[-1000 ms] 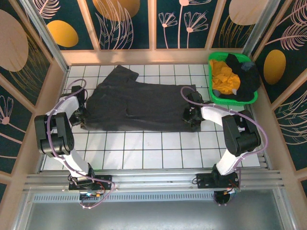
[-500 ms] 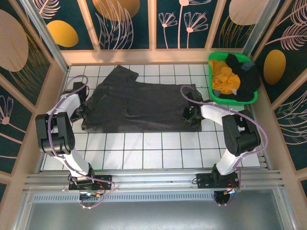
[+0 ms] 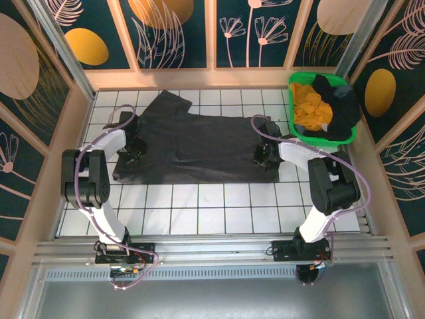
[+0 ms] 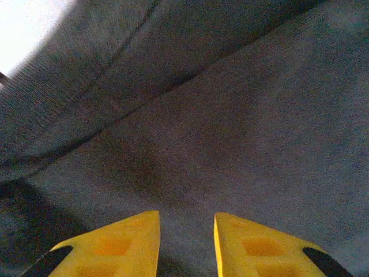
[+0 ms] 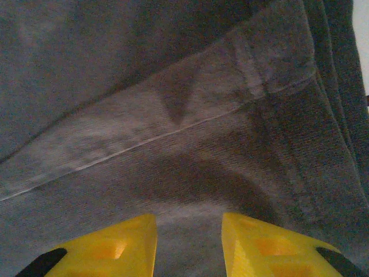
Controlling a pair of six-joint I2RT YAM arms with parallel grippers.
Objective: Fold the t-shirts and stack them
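A charcoal-black t-shirt (image 3: 192,143) lies spread flat across the white tiled table (image 3: 199,206), with a sleeve pointing to the back left. My left gripper (image 3: 136,147) rests on its left part, a little inside the edge. In the left wrist view the yellow fingers (image 4: 135,239) stand narrowly apart with dark cloth (image 4: 230,115) between them. My right gripper (image 3: 263,157) sits at the shirt's right hem. Its fingers (image 5: 265,242) straddle a raised bulge of cloth just below the stitched hem (image 5: 173,124). A mustard-yellow tee (image 3: 309,106) and a black tee (image 3: 339,113) lie bunched in the basket.
The green mesh basket (image 3: 322,141) stands at the back right corner, close to my right arm. Wooden walls ring the table on three sides. Bare tiles run along the front, between the shirt and the arm bases.
My left gripper has moved right and toward the back, from the shirt's left edge onto the cloth. The right gripper has barely shifted.
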